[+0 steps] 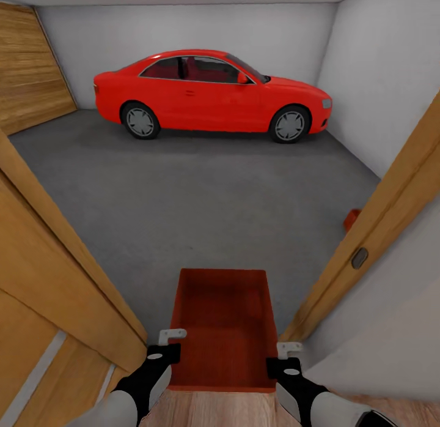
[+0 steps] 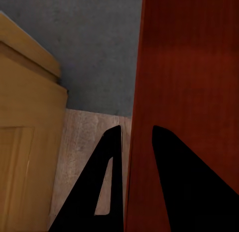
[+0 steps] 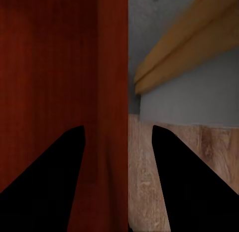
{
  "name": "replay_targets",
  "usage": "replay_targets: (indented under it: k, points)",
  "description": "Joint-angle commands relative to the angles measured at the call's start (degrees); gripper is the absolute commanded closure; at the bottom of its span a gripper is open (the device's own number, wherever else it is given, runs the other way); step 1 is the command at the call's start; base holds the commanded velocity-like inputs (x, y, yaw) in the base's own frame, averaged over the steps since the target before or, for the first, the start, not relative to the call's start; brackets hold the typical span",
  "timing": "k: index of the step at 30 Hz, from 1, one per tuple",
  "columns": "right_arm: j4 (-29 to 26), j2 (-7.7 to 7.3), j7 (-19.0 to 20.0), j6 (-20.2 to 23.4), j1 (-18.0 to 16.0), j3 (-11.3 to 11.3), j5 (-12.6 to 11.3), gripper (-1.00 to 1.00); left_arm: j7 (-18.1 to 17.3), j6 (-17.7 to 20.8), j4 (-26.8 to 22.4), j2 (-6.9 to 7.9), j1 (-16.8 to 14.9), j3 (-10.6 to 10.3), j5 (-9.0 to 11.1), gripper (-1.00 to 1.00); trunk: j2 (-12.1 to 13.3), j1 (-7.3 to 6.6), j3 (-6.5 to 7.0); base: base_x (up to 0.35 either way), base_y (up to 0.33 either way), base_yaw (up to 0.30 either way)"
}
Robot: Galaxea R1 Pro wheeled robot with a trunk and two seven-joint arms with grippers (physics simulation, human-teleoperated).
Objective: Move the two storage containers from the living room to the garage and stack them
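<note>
I hold one orange-red storage container (image 1: 223, 326) level in front of me, at the doorway into the garage. My left gripper (image 1: 166, 346) is shut on its left wall (image 2: 184, 92), one finger on each side. My right gripper (image 1: 285, 357) is shut on its right wall (image 3: 107, 82) in the same way. The bin is empty and hangs over the line where the wood planks meet the grey concrete floor (image 1: 201, 194). A small orange-red corner, maybe the other storage container (image 1: 351, 219), lies on the concrete at the right, mostly hidden by the door frame.
A red car (image 1: 211, 93) is parked across the far end of the garage. An orange wooden door (image 1: 55, 280) stands open close on my left. The door frame (image 1: 379, 225) and a white wall are close on my right. A wooden garage door (image 1: 30, 66) is at the far left.
</note>
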Motion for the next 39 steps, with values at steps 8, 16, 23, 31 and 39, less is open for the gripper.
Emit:
replay_targets:
  k: [8, 16, 23, 31, 39]
  points:
    - [1.9, -0.01, -0.1, -0.2, 0.0, -0.2, -1.0, 1.0, 0.3, 0.4, -3.0, 0.03, 0.0, 1.3, -0.8, 1.0, 0.0, 0.03, -0.06, 0.245, 0.212, 0.0]
    - [1.9, -0.01, -0.1, -0.2, 0.0, -0.2, -1.0, 1.0, 0.3, 0.3, -3.0, 0.03, 0.0, 1.2, -0.8, 1.0, 0.0, 0.03, -0.06, 0.075, 0.049, 0.0]
    - [1.9, -0.01, -0.1, -0.2, 0.0, -0.2, -1.0, 1.0, 0.4, 0.3, -3.0, 0.03, 0.0, 1.2, -0.8, 1.0, 0.0, 0.03, -0.06, 0.001, 0.0, 0.0]
    - [1.9, -0.01, -0.1, -0.2, 0.0, -0.2, -1.0, 1.0, 0.4, 0.3, -3.0, 0.03, 0.0, 1.2, -0.8, 1.0, 0.0, 0.03, -0.06, 0.0, 0.0, 0.0]
    - [1.9, -0.04, -0.1, -0.1, 0.0, -0.2, -1.0, 1.0, 0.4, 0.4, -3.1, 0.03, 0.0, 1.2, -0.8, 1.0, 0.0, 0.03, -0.06, 0.002, 0.0, 0.0]
